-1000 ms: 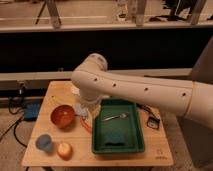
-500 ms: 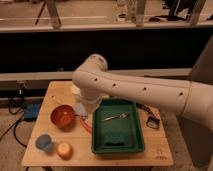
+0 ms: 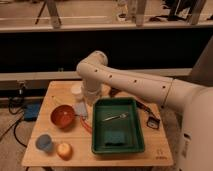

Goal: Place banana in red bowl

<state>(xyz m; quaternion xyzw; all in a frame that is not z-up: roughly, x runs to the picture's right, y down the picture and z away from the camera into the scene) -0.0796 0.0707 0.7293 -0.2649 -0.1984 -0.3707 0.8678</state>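
Observation:
The red bowl (image 3: 62,116) is round and shallow and sits on the left part of the wooden table (image 3: 60,92); I see nothing in it. My gripper (image 3: 81,109) hangs from the white arm (image 3: 130,82), high over the table just right of the bowl, between it and the green tray (image 3: 118,131). I see no banana; it may be hidden by the gripper. A thin orange-red object (image 3: 86,125) lies on the table below the gripper.
A small blue cup (image 3: 44,142) and a round orange fruit (image 3: 64,150) stand near the front left corner. A white cup (image 3: 76,90) stands behind the gripper. The tray holds a fork (image 3: 116,118). A small dark object (image 3: 152,121) lies right of the tray.

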